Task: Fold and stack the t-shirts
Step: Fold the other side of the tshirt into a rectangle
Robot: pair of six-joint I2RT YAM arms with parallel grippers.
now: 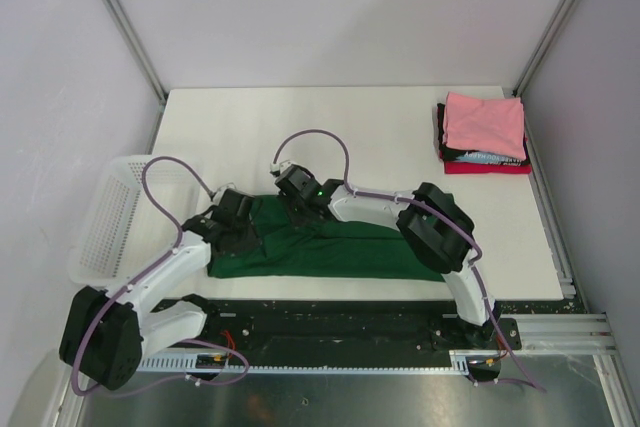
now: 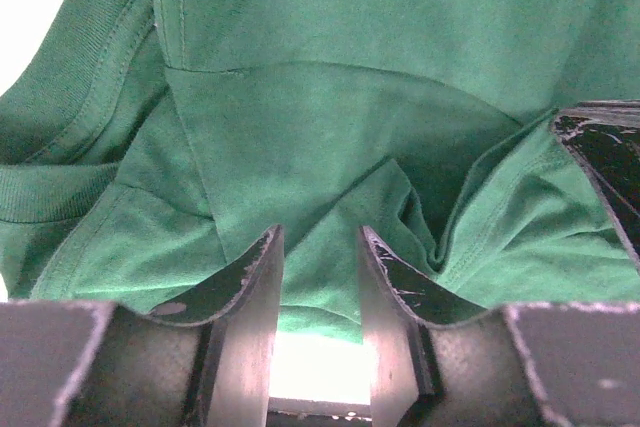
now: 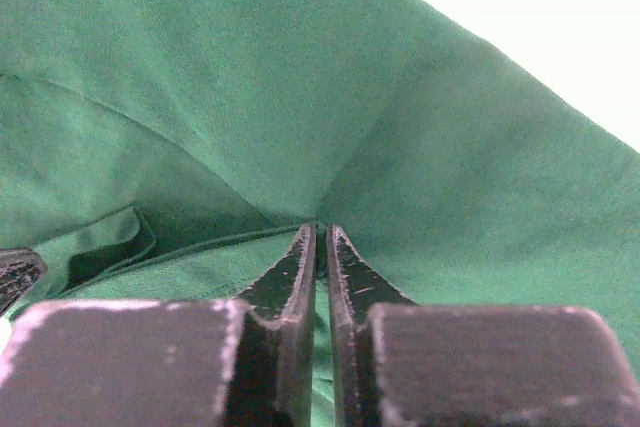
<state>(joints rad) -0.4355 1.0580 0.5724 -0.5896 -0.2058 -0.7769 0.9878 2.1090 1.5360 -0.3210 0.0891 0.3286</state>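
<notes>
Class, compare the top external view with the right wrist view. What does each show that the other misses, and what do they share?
Only the top external view shows the stack of folded t-shirts at the far right corner of the table, and the white mesh basket by its left edge. Only the right wrist view shows, close up, the right pincer closed on a raised fold of cloth. Both views show the green t-shirt.
</notes>
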